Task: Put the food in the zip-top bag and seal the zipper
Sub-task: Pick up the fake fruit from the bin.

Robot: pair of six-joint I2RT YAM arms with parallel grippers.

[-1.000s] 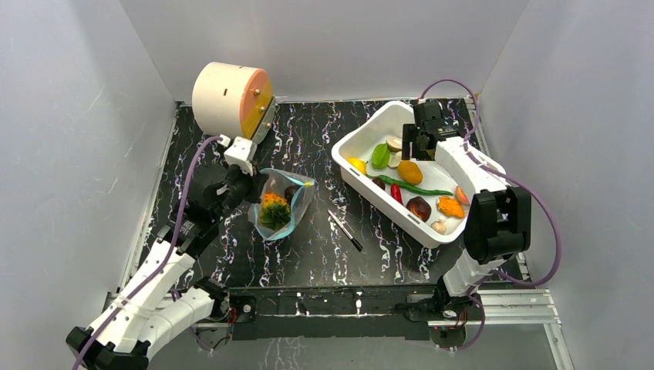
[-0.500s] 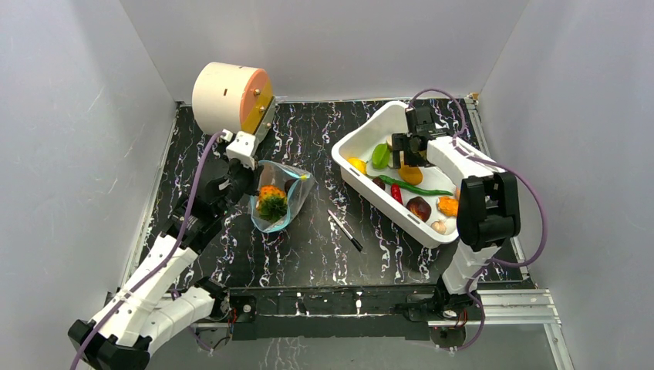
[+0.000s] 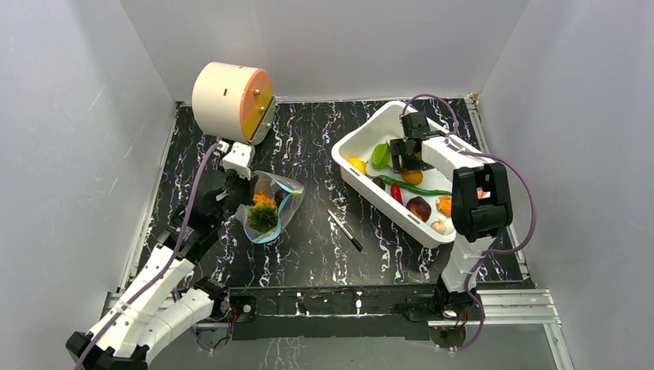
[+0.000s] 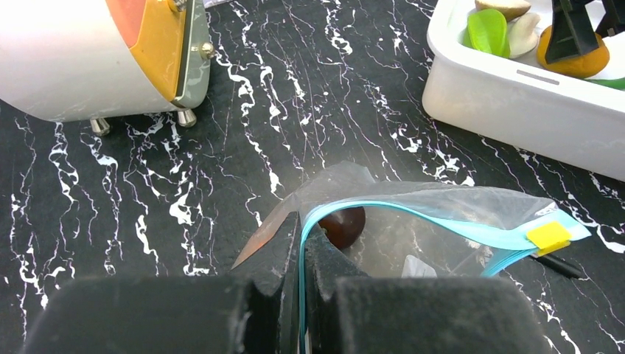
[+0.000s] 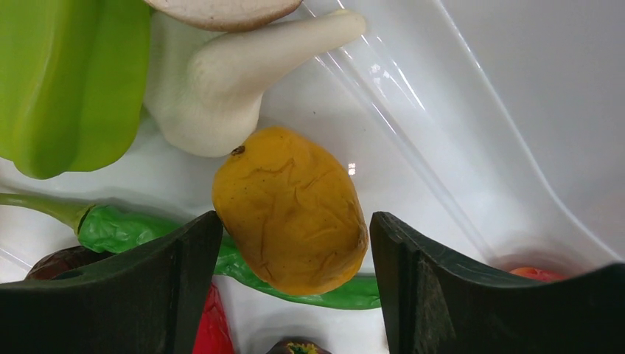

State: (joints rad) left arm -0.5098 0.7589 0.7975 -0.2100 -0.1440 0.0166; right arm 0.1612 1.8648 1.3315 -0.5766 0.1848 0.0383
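Observation:
The clear zip-top bag [image 3: 270, 208] stands open at centre left, with the orange pineapple [image 3: 264, 212] and a dark purple fruit [image 4: 343, 225] inside. My left gripper [image 3: 237, 193] is shut on the bag's blue-teal zipper strip [image 4: 442, 221], pinching its left end [image 4: 302, 243]. My right gripper [image 3: 406, 158] is open inside the white tub [image 3: 362, 131], its fingers [image 5: 184, 280] on either side of an orange-yellow fruit [image 5: 291, 210]. More food lies in the tub: a green pepper [image 5: 66, 81], a white mushroom [image 5: 221, 81], a long green chili [image 3: 416, 187], red and brown pieces.
A cream and orange drum-shaped device [image 3: 231, 99] stands at the back left. A thin black pen [image 3: 345, 230] lies on the marble table between the bag and the tub. White walls enclose the table.
My left gripper has drawn the bag a little left and toward the front. My right gripper has dropped into the tub and moved left over the orange-yellow fruit.

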